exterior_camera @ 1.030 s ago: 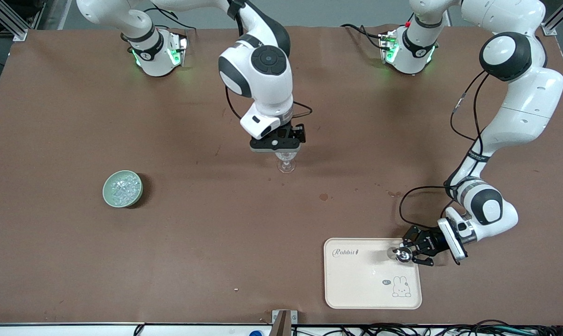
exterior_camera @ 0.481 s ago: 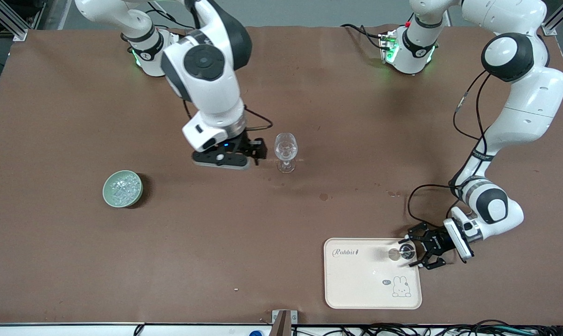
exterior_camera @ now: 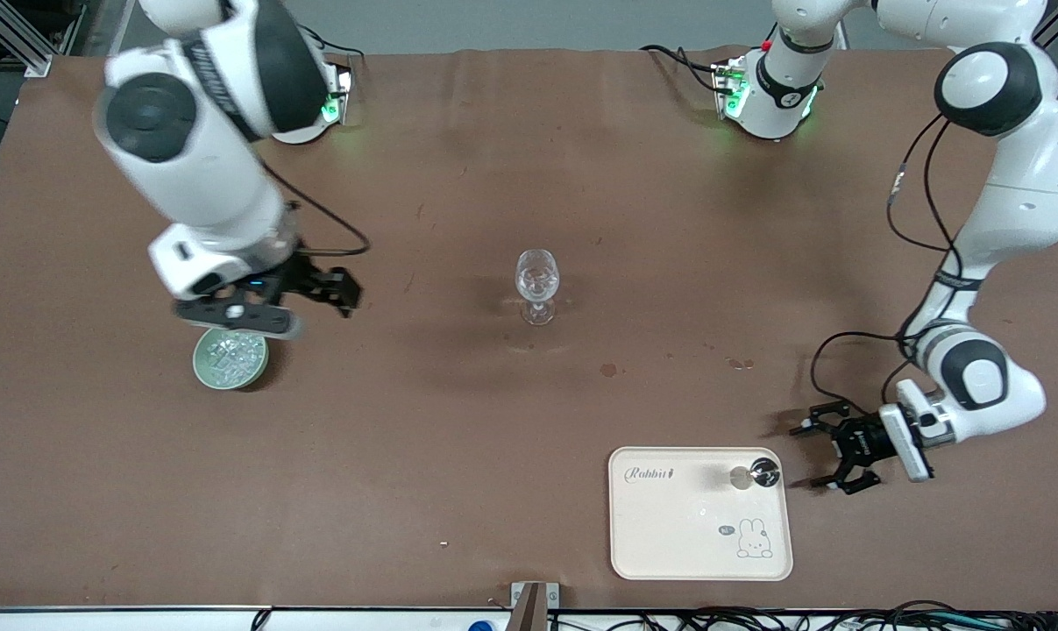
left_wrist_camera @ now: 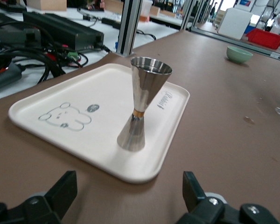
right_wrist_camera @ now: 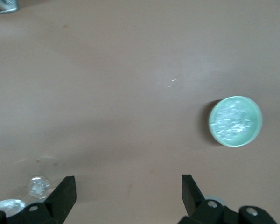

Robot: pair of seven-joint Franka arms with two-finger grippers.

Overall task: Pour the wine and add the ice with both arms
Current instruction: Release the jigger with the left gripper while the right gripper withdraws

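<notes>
A clear stemmed glass [exterior_camera: 537,285] stands mid-table, also seen from above [right_wrist_camera: 37,186]. The ice [exterior_camera: 229,358] fills a small green bowl [exterior_camera: 201,366] toward the right arm's end; the bowl also shows in the wrist views [right_wrist_camera: 235,121] [left_wrist_camera: 239,53]. My right gripper [exterior_camera: 235,320] hovers open and empty over the bowl's edge [right_wrist_camera: 126,198]. A steel jigger [exterior_camera: 761,476] [left_wrist_camera: 142,102] stands upright on the cream tray [exterior_camera: 699,526] [left_wrist_camera: 84,140]. My left gripper [exterior_camera: 825,447] [left_wrist_camera: 128,198] is open, just off the tray's edge, apart from the jigger. Wine is out of view.
Small dark stains [exterior_camera: 608,370] mark the brown table cover between the glass and the tray. The arm bases [exterior_camera: 770,88] stand along the table's edge farthest from the front camera. Cables [exterior_camera: 756,619] run along the edge nearest it.
My left gripper opened, let go of the jigger and drew back off the tray. My right arm swung from over the glass to over the ice bowl, still open.
</notes>
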